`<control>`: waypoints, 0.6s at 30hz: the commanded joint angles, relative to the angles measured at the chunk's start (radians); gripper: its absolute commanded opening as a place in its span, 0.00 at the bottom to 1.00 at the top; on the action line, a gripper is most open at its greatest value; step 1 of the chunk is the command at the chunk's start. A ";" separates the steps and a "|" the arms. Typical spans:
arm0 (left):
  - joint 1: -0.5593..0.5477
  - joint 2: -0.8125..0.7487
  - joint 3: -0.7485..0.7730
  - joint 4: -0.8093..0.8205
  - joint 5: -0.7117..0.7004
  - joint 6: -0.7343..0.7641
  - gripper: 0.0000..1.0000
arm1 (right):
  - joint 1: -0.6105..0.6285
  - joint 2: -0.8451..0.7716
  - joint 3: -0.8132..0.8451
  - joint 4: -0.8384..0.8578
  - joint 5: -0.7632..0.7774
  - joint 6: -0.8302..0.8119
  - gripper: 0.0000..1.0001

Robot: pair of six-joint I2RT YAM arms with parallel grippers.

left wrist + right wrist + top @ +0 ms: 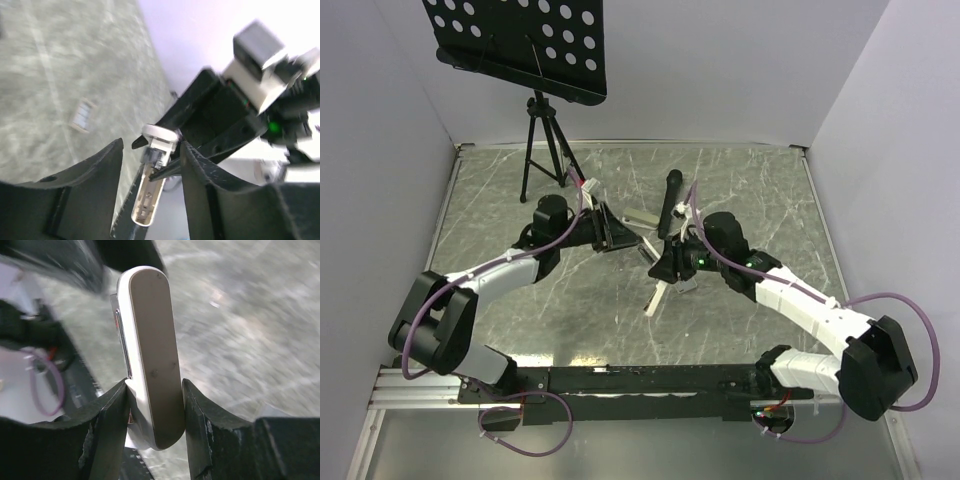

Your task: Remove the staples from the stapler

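White walls (720,70) enclosed the marbled tabletop (760,190). The right end effector (155,390) clamped the stapler (152,330); the left end effector (151,145) gaped. Left wrist, unlike right, showed a pale strip (82,115).

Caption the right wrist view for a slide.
Right gripper clamps a white stapler between its fingers, over the grey marbled table.

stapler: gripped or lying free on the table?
Gripped. The right wrist view shows the right gripper closed on both sides of the white stapler.

Slim white stapler (150,355) — round-ended, tilted, off the table (770,200)
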 commanded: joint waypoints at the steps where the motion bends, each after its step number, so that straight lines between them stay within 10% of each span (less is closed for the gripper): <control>1: 0.014 0.008 0.024 -0.150 -0.141 0.059 0.55 | -0.002 0.047 -0.014 -0.034 0.155 0.011 0.00; 18: 0.020 -0.179 0.050 -0.491 -0.341 0.242 0.61 | 0.023 0.170 0.048 -0.148 0.255 0.065 0.00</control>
